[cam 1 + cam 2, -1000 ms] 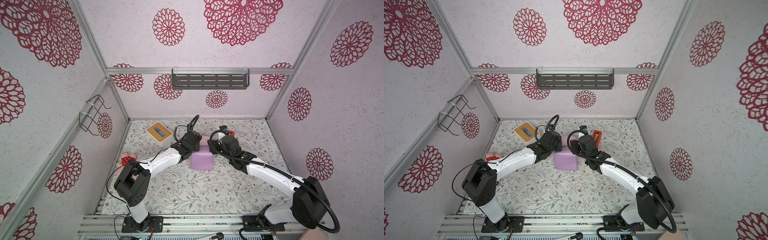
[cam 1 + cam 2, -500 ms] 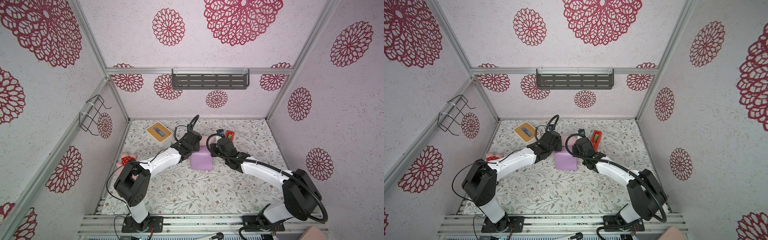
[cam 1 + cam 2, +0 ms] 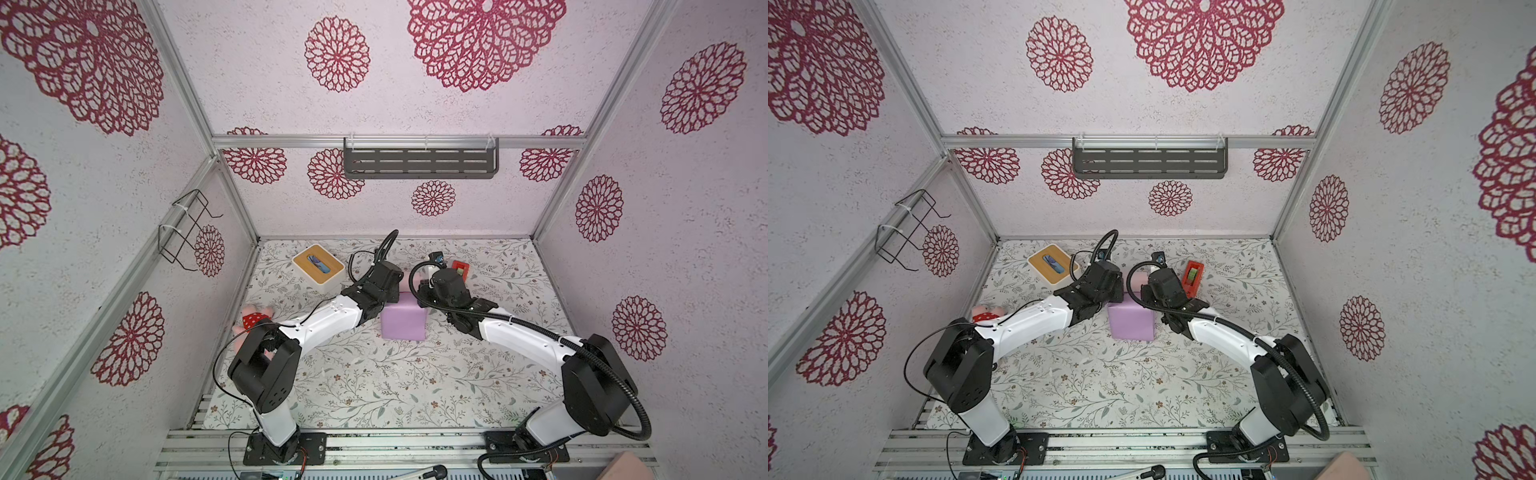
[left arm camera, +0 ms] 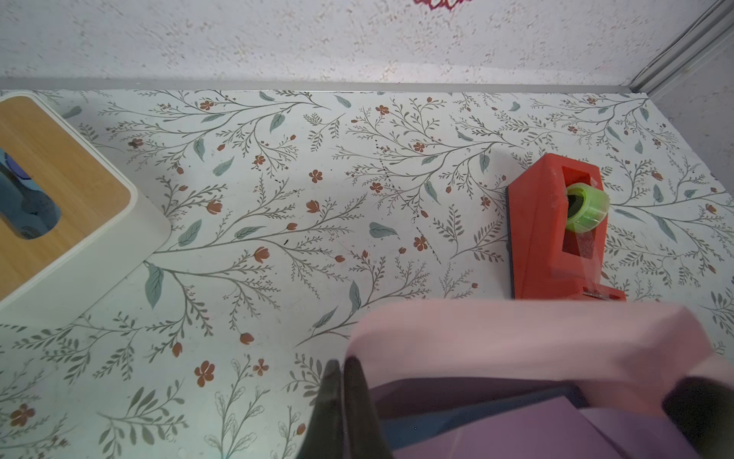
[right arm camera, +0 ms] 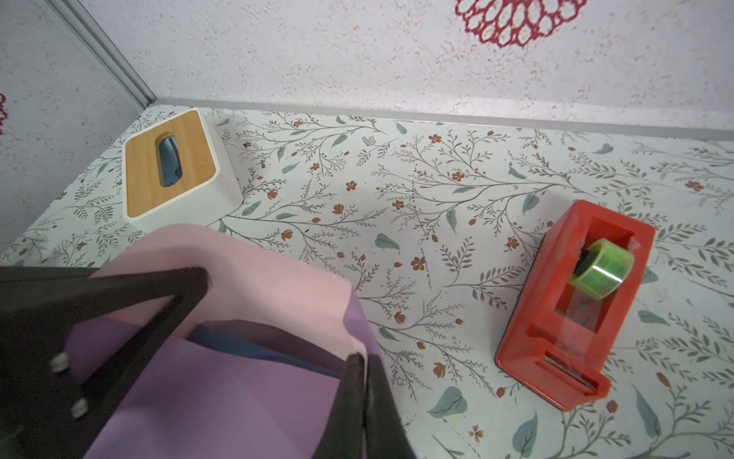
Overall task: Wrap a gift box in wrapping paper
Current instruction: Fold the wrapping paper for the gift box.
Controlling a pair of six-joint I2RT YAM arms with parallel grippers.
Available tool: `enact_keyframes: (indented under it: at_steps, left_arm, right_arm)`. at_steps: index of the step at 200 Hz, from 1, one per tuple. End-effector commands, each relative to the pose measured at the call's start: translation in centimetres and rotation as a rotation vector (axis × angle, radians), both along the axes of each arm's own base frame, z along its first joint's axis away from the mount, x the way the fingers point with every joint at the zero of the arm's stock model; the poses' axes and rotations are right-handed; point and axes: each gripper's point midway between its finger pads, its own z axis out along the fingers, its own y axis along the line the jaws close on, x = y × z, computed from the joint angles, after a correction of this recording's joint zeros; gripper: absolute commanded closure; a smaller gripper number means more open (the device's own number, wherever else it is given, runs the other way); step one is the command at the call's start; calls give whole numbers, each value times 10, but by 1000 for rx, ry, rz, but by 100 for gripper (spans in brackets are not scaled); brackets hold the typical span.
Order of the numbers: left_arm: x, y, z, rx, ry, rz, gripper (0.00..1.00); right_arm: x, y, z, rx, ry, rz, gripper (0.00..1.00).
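The gift box stands mid-table, covered in the wrapping paper (image 3: 402,323) (image 3: 1131,320), lilac side out. Only a navy strip of the gift box (image 4: 456,413) (image 5: 254,349) shows under a raised flap at its far side. The flap (image 4: 516,337) (image 5: 246,270) shows its pale pink face and arches up between my two grippers. My left gripper (image 4: 342,363) is shut at the flap's left corner, the paper's edge at its tips. My right gripper (image 5: 363,359) is shut on the flap's right corner, with a thin line of paper between its fingers.
A red tape dispenser (image 3: 459,268) (image 5: 572,306) with a green roll stands just right of my right wrist. A white tissue box (image 3: 318,264) with a wooden top sits at the back left. A pink and red plush toy (image 3: 253,318) lies by the left wall.
My right arm has swung in leftward to the box's far right corner and its gripper has gone from open to shut on the flap. The left arm has stayed put.
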Motion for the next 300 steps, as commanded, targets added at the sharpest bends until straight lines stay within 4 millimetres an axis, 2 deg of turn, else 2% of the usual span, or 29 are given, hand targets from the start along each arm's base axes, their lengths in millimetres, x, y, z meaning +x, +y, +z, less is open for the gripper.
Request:
enact_keyframes:
  at_steps: [1, 7, 22, 33, 43, 69, 100, 130, 143, 179, 195, 212, 228, 246, 258, 300]
  left_arm:
    - [-3, 3, 10, 0, -13, -1, 100]
    - [-2, 4, 11, -2, -14, 1, 100]
    - [-2, 4, 11, -1, -15, 1, 100]
    - [-2, 3, 12, -5, -15, 0, 100]
    - [-2, 3, 12, -5, -16, 0, 100]
    - [-3, 3, 13, -7, -17, -2, 100]
    - [-3, 3, 13, -9, -16, 0, 100]
    - [-3, 3, 15, -14, -17, 0, 100]
    - [-3, 2, 18, -21, -23, 2, 92]
    - [-8, 2, 32, -70, -32, -2, 58]
    - [-17, 3, 33, -105, -21, -16, 51]
    - [-25, 4, 33, -144, -13, -28, 46]
    - [-33, 8, 29, -153, 2, -31, 46]
    - [-37, 9, 14, -144, 41, -32, 50]
    - [-37, 9, 7, -127, 57, -29, 55]
    - [-27, 4, 3, -80, 50, -37, 77]
  right_arm:
    - [3, -3, 10, -1, -18, -12, 100]
    - [3, -4, 13, 2, -22, -14, 99]
    - [0, -7, 17, 4, -20, -23, 83]
    - [-5, -11, 16, 16, -13, -28, 66]
    - [-10, -12, 14, 40, -6, -24, 57]
    - [-20, -8, -1, 83, 38, -13, 42]
    - [-21, -3, -20, 93, 74, -11, 41]
    - [-19, -11, -35, 45, 92, -46, 45]
    - [-22, -14, -42, 40, 103, -52, 47]
    - [-31, -18, -59, 48, 140, -53, 49]
    - [-34, -17, -62, 55, 150, -49, 49]
    - [-35, -17, -66, 58, 155, -44, 49]
    - [-35, -15, -65, 61, 155, -40, 49]
    - [-34, -15, -61, 67, 145, -38, 49]
    - [-34, -15, -60, 68, 142, -37, 49]
    - [-33, -13, -59, 72, 140, -32, 49]
